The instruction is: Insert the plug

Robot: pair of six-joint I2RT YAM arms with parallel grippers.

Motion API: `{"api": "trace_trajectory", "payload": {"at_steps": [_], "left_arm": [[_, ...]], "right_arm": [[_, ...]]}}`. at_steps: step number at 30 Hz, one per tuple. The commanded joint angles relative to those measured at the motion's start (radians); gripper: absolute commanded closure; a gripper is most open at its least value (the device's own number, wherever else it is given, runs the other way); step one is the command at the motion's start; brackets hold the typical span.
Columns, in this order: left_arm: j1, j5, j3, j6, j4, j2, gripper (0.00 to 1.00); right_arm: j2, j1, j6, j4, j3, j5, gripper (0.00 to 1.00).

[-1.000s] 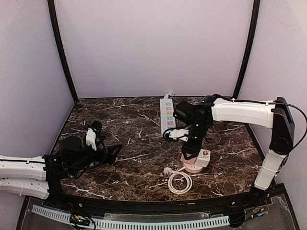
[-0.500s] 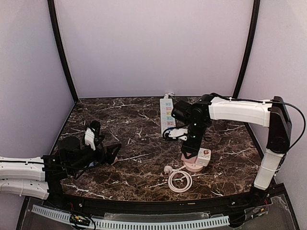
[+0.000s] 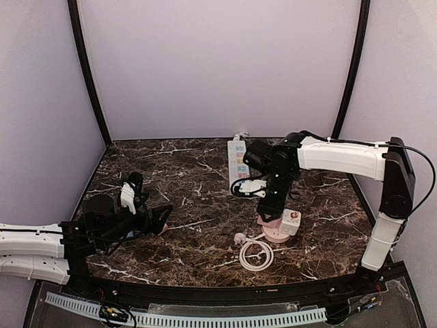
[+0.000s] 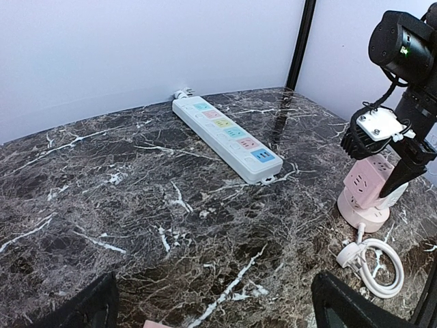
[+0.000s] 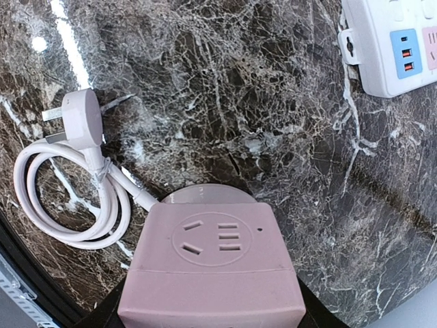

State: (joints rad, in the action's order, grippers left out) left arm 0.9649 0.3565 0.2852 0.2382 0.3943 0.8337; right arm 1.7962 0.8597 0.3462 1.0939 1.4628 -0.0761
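A pink cube socket (image 5: 213,273) on a round base stands on the marble table (image 3: 191,184). It also shows in the top view (image 3: 278,229) and the left wrist view (image 4: 369,191). Its white cable coil (image 3: 256,256) ends in a white plug (image 5: 74,109), which lies loose on the table to the cube's left (image 3: 240,239) and shows in the left wrist view (image 4: 349,254). My right gripper (image 3: 268,217) comes down from above, shut on the cube's sides. My left gripper (image 3: 160,219) is open and empty, low at the left.
A white power strip (image 3: 237,164) with coloured sockets lies at the back centre, away from the cube, and shows in both wrist views (image 4: 225,137) (image 5: 389,41). Purple walls and black corner posts enclose the table.
My right gripper has shifted slightly left and back with the pink cube, and the plug and cable coil followed a little. The left arm has barely moved.
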Motion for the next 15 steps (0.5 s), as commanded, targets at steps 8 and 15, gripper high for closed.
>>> {"api": "trace_trajectory", "payload": {"at_steps": [8, 15], "left_arm": [[-0.001, -0.005, -0.023, -0.011, 0.000, -0.009, 0.01], [-0.001, -0.004, -0.024, -0.013, -0.002, -0.013, 0.01]], "right_arm": [[-0.023, -0.006, 0.008, -0.012, -0.023, -0.030, 1.00], [-0.008, -0.008, 0.010, -0.011, -0.030, -0.027, 1.00]]}}
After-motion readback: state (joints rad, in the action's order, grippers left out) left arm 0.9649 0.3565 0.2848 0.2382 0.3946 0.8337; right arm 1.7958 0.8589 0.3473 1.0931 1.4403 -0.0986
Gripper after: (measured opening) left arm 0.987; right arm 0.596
